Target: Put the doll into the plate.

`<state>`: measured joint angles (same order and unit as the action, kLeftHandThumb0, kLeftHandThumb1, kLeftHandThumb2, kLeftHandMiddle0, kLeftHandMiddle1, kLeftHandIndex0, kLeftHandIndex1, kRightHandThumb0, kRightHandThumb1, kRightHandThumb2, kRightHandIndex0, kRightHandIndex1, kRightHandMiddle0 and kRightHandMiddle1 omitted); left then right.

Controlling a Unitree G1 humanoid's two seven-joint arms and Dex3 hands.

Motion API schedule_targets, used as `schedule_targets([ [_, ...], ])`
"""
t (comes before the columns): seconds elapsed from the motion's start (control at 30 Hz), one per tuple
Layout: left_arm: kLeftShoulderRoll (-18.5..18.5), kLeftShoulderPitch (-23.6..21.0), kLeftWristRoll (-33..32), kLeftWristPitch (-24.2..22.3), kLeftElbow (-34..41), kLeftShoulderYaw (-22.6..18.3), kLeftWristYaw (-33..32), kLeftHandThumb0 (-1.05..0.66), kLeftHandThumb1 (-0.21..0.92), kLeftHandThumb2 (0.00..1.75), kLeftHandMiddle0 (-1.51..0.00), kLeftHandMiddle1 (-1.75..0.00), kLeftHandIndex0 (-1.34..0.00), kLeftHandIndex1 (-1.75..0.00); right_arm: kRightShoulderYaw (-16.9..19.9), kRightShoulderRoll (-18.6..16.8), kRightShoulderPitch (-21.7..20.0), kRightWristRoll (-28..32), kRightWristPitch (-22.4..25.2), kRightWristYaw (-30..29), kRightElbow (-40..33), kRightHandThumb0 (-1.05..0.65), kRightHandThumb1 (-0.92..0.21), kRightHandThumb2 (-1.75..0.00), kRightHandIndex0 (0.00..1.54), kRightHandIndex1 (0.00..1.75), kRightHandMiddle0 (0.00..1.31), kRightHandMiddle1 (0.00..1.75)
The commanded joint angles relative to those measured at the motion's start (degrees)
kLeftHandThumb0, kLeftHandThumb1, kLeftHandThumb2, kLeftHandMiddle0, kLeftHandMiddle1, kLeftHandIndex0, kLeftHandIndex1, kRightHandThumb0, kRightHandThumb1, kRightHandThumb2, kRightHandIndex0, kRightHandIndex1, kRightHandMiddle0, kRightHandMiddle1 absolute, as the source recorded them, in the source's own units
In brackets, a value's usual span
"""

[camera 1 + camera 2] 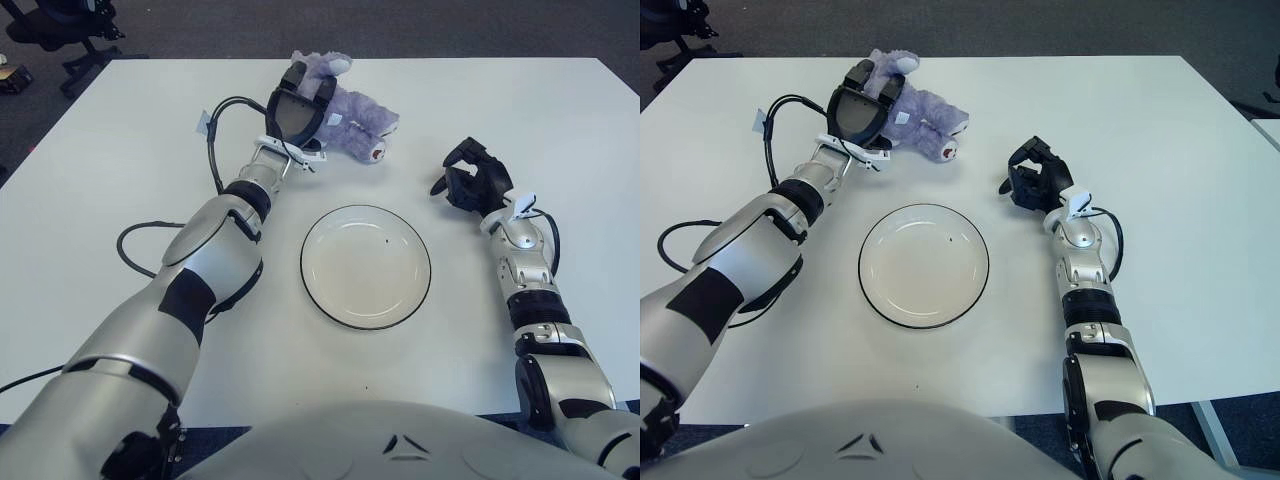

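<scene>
Your left hand [297, 108] is at the 11 o'clock side of the table [120, 150], pressed against the purple doll [352, 112]. Its black fingers [322, 90] reach over the doll's near end, by the head and ear: still wide open, closing on the doll. The doll lies on its side on the white tabletop, body stretching away toward 3 o'clock from your hand, one foot with a dark sole pointing toward the plate.

The plate [366, 266], white with a dark rim, sits at table centre, at roughly 5 o'clock from the doll and well apart from it. Nothing in it but a tiny dark speck near its middle.

Your right hand [472, 181] shows at 2 o'clock of the plate, near it, fingers curled inward around nothing. You cannot tell whether it touches the tabletop.

A black cable [140, 240] loops on the table beside your left forearm, at 9 o'clock of the plate.
</scene>
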<state>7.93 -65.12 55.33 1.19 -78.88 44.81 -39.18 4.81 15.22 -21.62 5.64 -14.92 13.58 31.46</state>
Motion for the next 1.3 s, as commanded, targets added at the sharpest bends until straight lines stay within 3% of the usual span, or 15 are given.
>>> schedule_targets([
  [0.0, 0.8, -0.6, 0.5, 0.1, -0.7, 0.4, 2.2, -0.19, 0.84, 0.00, -0.40, -0.77, -0.63, 0.00, -1.8, 0.0, 3.1, -2.0, 3.7, 1.0, 2.0, -0.40, -0.58, -0.96, 0.95, 1.75, 0.41, 1.75],
  [0.2, 0.6, -0.7, 0.4, -0.3, -0.8, 0.6, 3.6, -0.20, 0.84, 0.00, -0.38, -0.83, -0.63, 0.00, -1.9, 0.0, 3.1, -2.1, 4.1, 1.0, 1.7, -0.40, -0.58, -0.96, 0.95, 1.75, 0.41, 1.75],
  [0.27, 0.4, -0.5, 0.5, -0.7, -1.0, 0.7, 4.3, -0.18, 0.86, 0.01, -0.33, -1.04, -0.69, -0.03, -2.0, 0.0, 3.0, -2.2, 4.3, 0.9, 1.6, -0.40, -0.58, -0.96, 0.95, 1.75, 0.41, 1.75],
  [0.33, 0.4, -0.4, 0.6, -0.9, -1.0, 0.7, 4.3, -0.17, 0.88, 0.02, -0.31, -1.13, -0.72, -0.05, -2.0, 0.0, 3.0, -2.2, 4.3, 0.9, 1.6, -0.40, -0.58, -0.97, 0.95, 1.75, 0.41, 1.75],
  [0.37, 0.4, -0.3, 0.6, -0.9, -1.0, 0.7, 4.3, -0.07, 0.89, 0.06, -0.34, -1.19, -0.74, -0.07, -2.0, 0.0, 2.9, -2.2, 4.3, 0.9, 1.7, -0.40, -0.58, -0.97, 0.95, 1.75, 0.42, 1.75],
  [0.47, 0.5, -0.2, 0.6, -0.9, -1.0, 0.8, 4.3, 0.24, 0.91, 0.22, -0.42, -1.40, -0.60, -0.52, -2.1, 0.0, 2.8, -2.2, 4.4, 0.9, 1.8, -0.40, -0.58, -0.97, 0.95, 1.75, 0.42, 1.75],
  [0.63, 0.7, 0.1, 1.1, -0.1, -1.0, 1.2, 2.4, 0.33, 0.92, 0.27, -0.44, -1.46, -0.52, -0.72, -2.1, 0.0, 2.8, -2.2, 4.3, 0.9, 1.8, -0.40, -0.58, -0.97, 0.95, 1.75, 0.42, 1.75],
  [0.73, 1.2, 0.8, 1.9, 1.1, -1.0, 1.9, -0.6, 0.11, 0.70, 0.59, -0.52, -1.49, -0.55, -1.12, -2.1, -0.1, 2.7, -2.2, 4.3, 0.9, 2.0, -0.40, -0.58, -0.97, 0.95, 1.75, 0.42, 1.75],
  [0.87, 1.5, 1.6, 2.0, 2.0, -1.2, 1.9, -2.8, 0.03, 0.55, 0.82, -0.56, -1.54, -0.55, -1.32, -2.2, -0.2, 2.5, -2.1, 4.3, 0.8, 2.2, -0.40, -0.58, -0.97, 0.95, 1.75, 0.42, 1.75],
  [1.13, 1.8, 2.1, 2.0, 2.6, -1.3, 2.0, -4.3, 0.00, 0.50, 0.91, -0.58, -1.56, -0.55, -1.39, -2.2, -0.3, 2.5, -2.1, 4.3, 0.7, 2.2, -0.40, -0.58, -0.97, 0.95, 1.75, 0.42, 1.75],
  [1.27, 2.3, 2.9, 2.2, 3.2, -1.4, 2.1, -6.0, 0.00, 0.43, 1.03, -0.54, -1.70, -0.61, -1.34, -2.2, -0.3, 2.5, -2.1, 4.4, 0.7, 2.2, -0.40, -0.57, -0.97, 0.95, 1.75, 0.42, 1.75],
])
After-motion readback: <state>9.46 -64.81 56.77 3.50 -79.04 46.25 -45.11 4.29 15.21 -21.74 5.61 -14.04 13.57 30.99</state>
